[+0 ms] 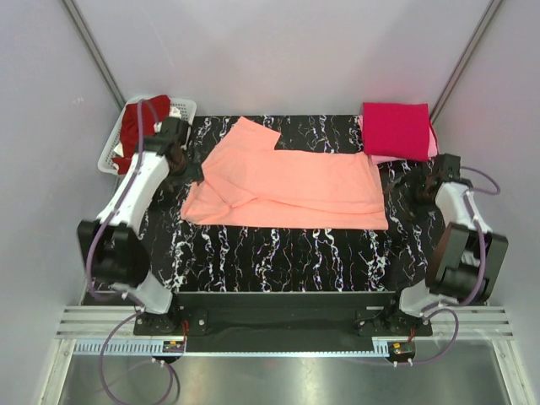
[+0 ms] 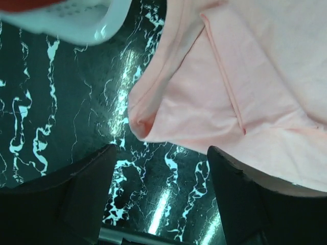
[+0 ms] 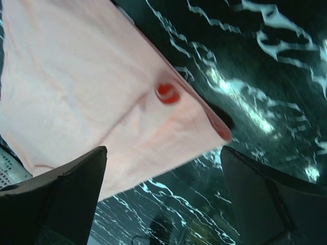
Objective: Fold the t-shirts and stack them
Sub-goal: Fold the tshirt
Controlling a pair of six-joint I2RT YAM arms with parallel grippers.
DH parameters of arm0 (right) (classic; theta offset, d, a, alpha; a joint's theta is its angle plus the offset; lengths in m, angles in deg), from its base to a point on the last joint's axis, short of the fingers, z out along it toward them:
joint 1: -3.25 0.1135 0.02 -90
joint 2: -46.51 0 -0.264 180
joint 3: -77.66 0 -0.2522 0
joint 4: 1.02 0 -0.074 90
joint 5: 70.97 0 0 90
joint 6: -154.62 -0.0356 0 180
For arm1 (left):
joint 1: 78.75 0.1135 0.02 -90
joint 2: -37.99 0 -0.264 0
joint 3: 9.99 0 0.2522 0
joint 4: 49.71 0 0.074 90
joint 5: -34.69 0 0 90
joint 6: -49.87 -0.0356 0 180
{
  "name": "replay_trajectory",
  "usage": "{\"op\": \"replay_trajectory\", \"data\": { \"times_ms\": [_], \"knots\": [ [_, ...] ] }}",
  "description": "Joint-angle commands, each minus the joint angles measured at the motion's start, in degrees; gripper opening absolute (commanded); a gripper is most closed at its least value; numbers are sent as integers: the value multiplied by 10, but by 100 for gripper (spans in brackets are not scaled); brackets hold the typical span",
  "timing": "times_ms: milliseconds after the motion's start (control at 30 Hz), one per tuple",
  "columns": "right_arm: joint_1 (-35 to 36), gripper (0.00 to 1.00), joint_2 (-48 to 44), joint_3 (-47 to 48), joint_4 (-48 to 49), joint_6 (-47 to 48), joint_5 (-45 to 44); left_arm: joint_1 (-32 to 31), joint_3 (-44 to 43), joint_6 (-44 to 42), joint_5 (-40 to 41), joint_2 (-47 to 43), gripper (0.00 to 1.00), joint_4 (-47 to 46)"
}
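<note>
Salmon-peach cotton t-shirt part-folded, mid black marbled table. Soft, light, limp; probably slides.
Left gripper wide, empty, near left corner.
Right gripper wide, empty, over right corner.
Pinch at corners.

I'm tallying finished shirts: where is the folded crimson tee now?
The crimson tee lies at the table's far right corner in the top view, atop a light pink tee, beyond the right gripper and right of the salmon tee.

White basket — far-left corner; black marbled table.
</note>
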Motion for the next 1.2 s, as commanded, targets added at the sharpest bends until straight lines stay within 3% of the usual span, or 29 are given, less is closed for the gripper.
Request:
{"op": "replay_trajectory", "data": {
  "times_ms": [0, 133, 267, 467, 800, 900, 967, 1033, 1067, 1100, 1167],
  "knots": [
    [3, 99, -97, -93, 15, 12, -5, -1, 117, 37, -16, -116, 78, -66],
    [3, 92, -148, -186, 61, 24, 15, 2, 251, 85, -14, -204, 78, -123],
    [3, 87, -150, -205, 81, 39, 30, 11, 360, 124, -23, -252, 79, -190],
    [3, 82, -94, -198, 105, 43, 29, 17, 414, 155, -18, -218, 82, -265],
    [3, 70, -22, -184, 143, 45, 30, 48, 423, 181, -3, -128, 79, -365],
    [3, 62, -6, -179, 149, 41, 31, 59, 423, 179, -15, -102, 71, -392],
    [3, 55, 1, -181, 156, 40, 38, 62, 425, 177, -21, -91, 54, -408],
    [3, 41, 7, -180, 160, 40, 37, 62, 430, 178, -19, -93, 40, -414],
    [3, 35, 8, -180, 159, 41, 36, 62, 431, 177, -18, -95, 21, -416],
    [3, 25, 10, -179, 160, 40, 35, 62, 433, 177, -18, -97, 15, -417],
    [3, 19, 10, -177, 158, 41, 35, 62, 441, 178, -21, -111, 2, -416]
  ]
}}
